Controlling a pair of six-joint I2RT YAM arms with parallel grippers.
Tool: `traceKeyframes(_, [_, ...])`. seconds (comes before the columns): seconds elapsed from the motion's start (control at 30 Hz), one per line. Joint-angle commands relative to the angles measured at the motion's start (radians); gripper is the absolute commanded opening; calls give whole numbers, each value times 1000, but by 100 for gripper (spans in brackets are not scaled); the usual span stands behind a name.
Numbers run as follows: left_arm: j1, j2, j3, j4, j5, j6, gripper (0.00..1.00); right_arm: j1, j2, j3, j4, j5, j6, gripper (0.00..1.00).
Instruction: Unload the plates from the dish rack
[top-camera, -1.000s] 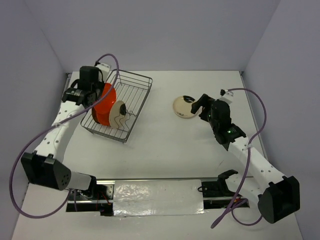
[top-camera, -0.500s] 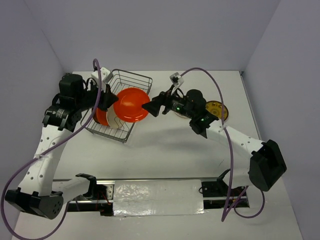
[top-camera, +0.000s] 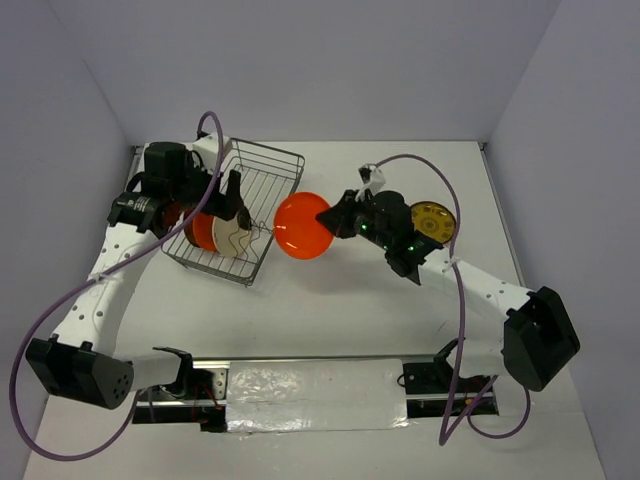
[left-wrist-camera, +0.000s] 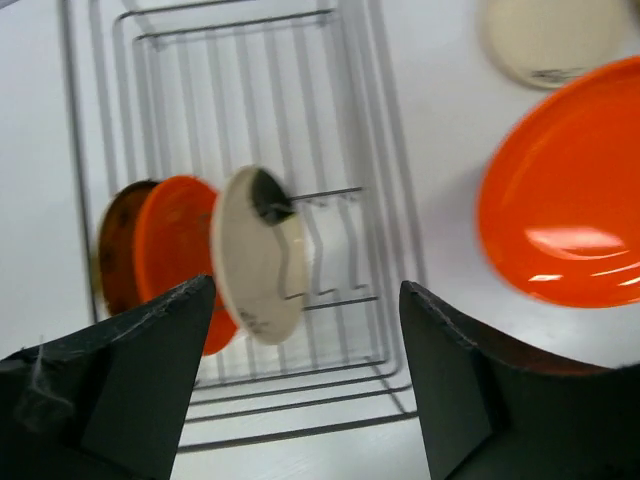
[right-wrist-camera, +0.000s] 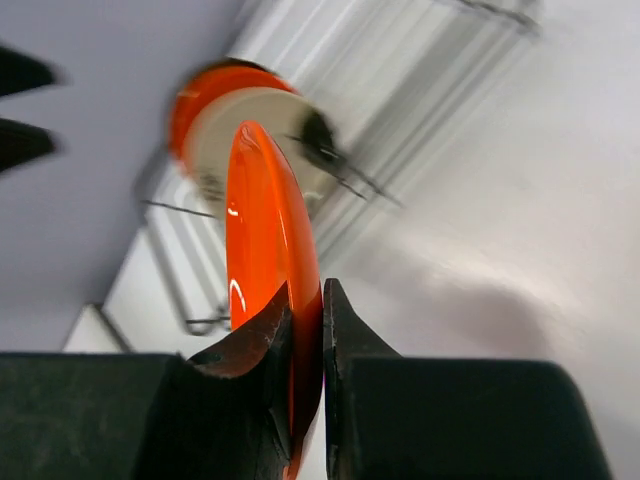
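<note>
Plate (top-camera: 303, 226) | orange, pinched by its rim in right gripper (right-wrist-camera: 307, 300), airborne beside rack (top-camera: 275, 170) | left gripper (top-camera: 234, 197) jaws wide above racked plates (left-wrist-camera: 255, 255) | risk: thin edge grip, plate may swing loose

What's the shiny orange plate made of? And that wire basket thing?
The orange plate looks like glazed ceramic or glossy plastic: bright white glints on a smooth surface. I can't tell which. The dish rack looks like grey metal wire: thin, straight rods with a dull sheen.
</note>
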Motion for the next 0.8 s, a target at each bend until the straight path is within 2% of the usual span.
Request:
traceKeyframes(0.0, [3, 25, 13, -22, -291, 61, 86, -42, -32, -94, -200, 233, 73, 0])
traceKeyframes(0.07, [3, 54, -11, -37, -361, 74, 83, -77, -14, -187, -122, 163, 87, 1])
traceKeyframes(0.17, [3, 90, -33, -49, -366, 77, 74, -108, 12, -274, -20, 101, 97, 5])
traceKeyframes(0.3, [1, 122, -42, -45, -369, 72, 74, -152, 126, -277, -5, 78, 105, 8])
traceKeyframes(0.33, [1, 133, -45, -42, -374, 71, 75, -160, 144, -268, -12, 72, 108, 12])
traceKeyframes(0.37, [1, 139, -47, -39, -377, 74, 75, -160, 179, -263, -20, 71, 105, 20])
traceKeyframes(0.4, [1, 144, -53, -36, -397, 72, 76, -157, 190, -257, -35, 80, 98, 55])
traceKeyframes(0.43, [1, 150, -57, -34, -404, 72, 76, -153, 200, -245, -55, 89, 93, 63])
traceKeyframes(0.47, [1, 160, -64, -30, -412, 75, 76, -137, 206, -237, -103, 119, 82, 67])
traceKeyframes(0.5, [0, 165, -71, -28, -433, 74, 76, -124, 209, -225, -136, 147, 50, 78])
traceKeyframes(0.53, [0, 176, -79, -23, -441, 74, 74, -107, 209, -185, -249, 185, 38, 79])
traceKeyframes(0.57, [0, 182, -82, -19, -447, 72, 71, -84, 201, -162, -322, 350, 29, 79])
traceKeyframes(0.6, [0, 187, -90, -13, -457, 71, 70, -36, 195, -139, -388, 439, 25, 100])
traceKeyframes(0.63, [-2, 200, -91, -11, -470, 71, 69, -22, 192, -99, -516, 518, 31, 100])
traceKeyframes(0.67, [-2, 206, -93, -10, -472, 69, 69, -13, 181, -85, -569, 578, 44, 100])
traceKeyframes(0.7, [-2, 214, -93, -5, -475, 68, 69, -8, 168, -79, -597, 635, 53, 100])
traceKeyframes(0.77, [-5, 234, -91, -2, -493, 64, 69, -7, 105, -91, -628, 655, 58, 100])
